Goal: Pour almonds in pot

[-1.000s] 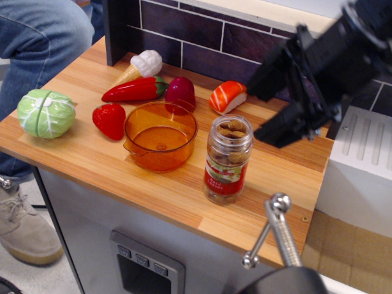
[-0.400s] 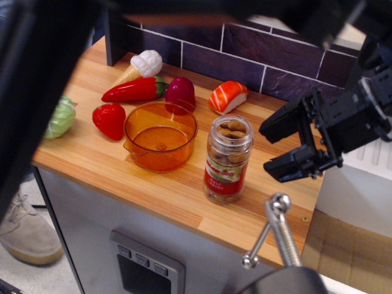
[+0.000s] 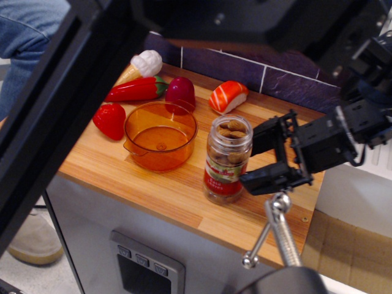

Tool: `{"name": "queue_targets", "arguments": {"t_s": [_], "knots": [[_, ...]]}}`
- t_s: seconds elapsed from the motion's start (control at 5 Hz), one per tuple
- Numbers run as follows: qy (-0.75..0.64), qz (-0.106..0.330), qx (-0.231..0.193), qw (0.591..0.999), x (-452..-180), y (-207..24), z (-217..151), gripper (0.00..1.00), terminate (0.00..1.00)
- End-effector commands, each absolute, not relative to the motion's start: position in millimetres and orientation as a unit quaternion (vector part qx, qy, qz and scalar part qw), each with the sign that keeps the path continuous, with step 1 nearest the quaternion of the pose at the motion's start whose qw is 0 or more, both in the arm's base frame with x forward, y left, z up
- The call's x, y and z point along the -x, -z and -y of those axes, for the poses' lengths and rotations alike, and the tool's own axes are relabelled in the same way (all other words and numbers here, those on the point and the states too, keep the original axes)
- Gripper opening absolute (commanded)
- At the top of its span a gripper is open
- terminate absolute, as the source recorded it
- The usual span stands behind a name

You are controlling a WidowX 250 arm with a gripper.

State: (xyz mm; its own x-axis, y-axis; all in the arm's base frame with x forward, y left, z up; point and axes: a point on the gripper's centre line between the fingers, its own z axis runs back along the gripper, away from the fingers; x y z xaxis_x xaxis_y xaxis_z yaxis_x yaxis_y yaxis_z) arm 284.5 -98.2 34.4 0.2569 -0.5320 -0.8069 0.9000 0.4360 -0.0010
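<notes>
The almonds [image 3: 229,131] show through a clear plastic jar [image 3: 226,159] with a red label, standing upright on the wooden counter. The orange translucent pot [image 3: 160,135] sits just left of the jar, empty. My black gripper [image 3: 258,160] is open, its two fingers [image 3: 269,179] pointing left, right beside the jar's right side. I cannot tell if a finger touches the jar.
Toy foods lie behind the pot: a red strawberry [image 3: 110,119], a red pepper [image 3: 136,90], a white-topped ice cream cone, a dark red onion [image 3: 180,93] and a salmon piece [image 3: 228,97]. A dark arm part [image 3: 67,104] covers the left. A metal lever [image 3: 275,229] stands in front.
My gripper has come down and leftward, from above the counter's right end to just beside the jar. The dark arm part has swung across the left, hiding the cabbage.
</notes>
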Motion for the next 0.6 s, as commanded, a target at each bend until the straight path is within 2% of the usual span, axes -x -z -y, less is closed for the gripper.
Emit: {"name": "queue_targets", "arguments": {"t_s": [0.0, 0.4], "knots": [[0.476, -0.382, -0.226, 0.760, -274, -51, 80, 1.00, 0.00], [0.467, -0.392, -0.252, 0.752, -274, -53, 66, 1.00, 0.00]]}}
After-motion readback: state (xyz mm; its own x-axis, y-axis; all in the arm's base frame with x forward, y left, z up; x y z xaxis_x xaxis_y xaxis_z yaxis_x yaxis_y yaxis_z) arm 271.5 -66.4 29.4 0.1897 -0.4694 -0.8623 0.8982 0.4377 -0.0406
